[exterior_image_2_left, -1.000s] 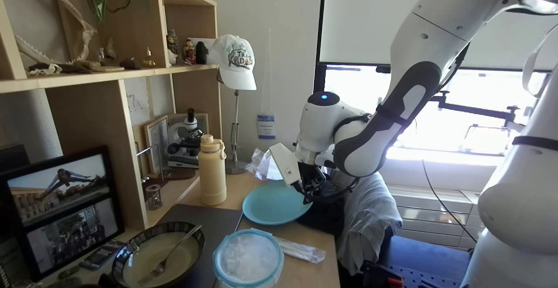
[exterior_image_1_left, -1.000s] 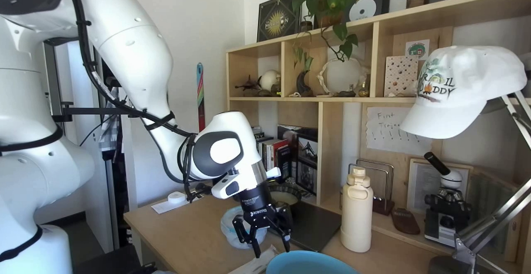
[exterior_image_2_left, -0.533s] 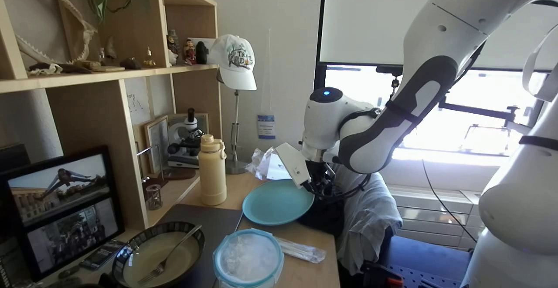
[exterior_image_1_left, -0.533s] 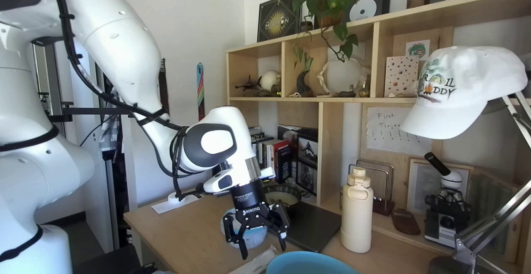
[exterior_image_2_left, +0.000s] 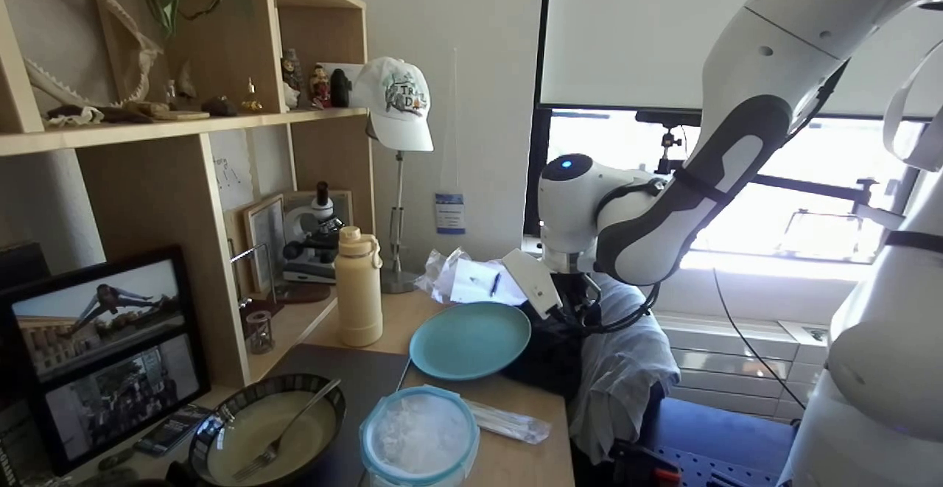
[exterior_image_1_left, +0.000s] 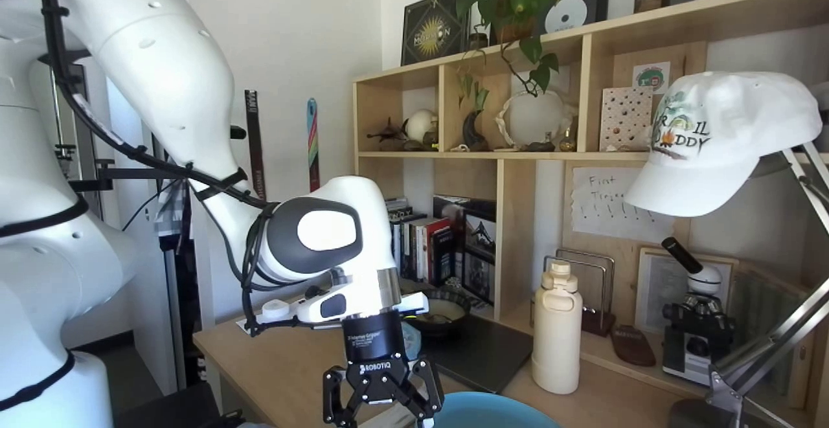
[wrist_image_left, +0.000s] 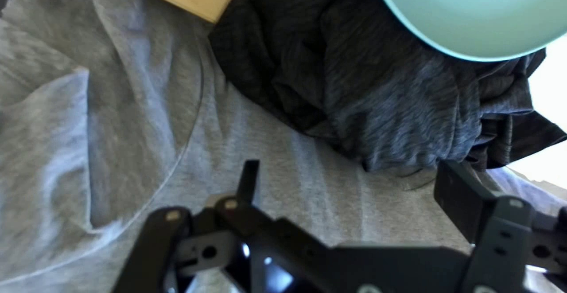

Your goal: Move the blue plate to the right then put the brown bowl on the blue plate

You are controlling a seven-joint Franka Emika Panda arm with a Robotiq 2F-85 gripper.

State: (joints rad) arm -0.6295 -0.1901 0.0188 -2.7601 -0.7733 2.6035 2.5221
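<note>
Prob. on step 1 of 2, the shift right: I've got the gripper (wrist_image_left: 348, 167) out past the near edge of the tabletop (exterior_image_2_left: 524, 465), above grey cloth (wrist_image_left: 283, 164), jaws wide apart w/ nothing btwn. The blue plate (exterior_image_2_left: 470, 341) lies nr that edge, toward the near right corner; rim shows over dark cloth (wrist_image_left: 390, 93), can't tell if it overhangs. The brown bowl (exterior_image_2_left: 250, 424) w/ fork (exterior_image_2_left: 270, 453) sits well left, nr the far edge, so step 2's undone. Next, if the plate isn't right enough: straddle its rim, close, slide slow.
</note>
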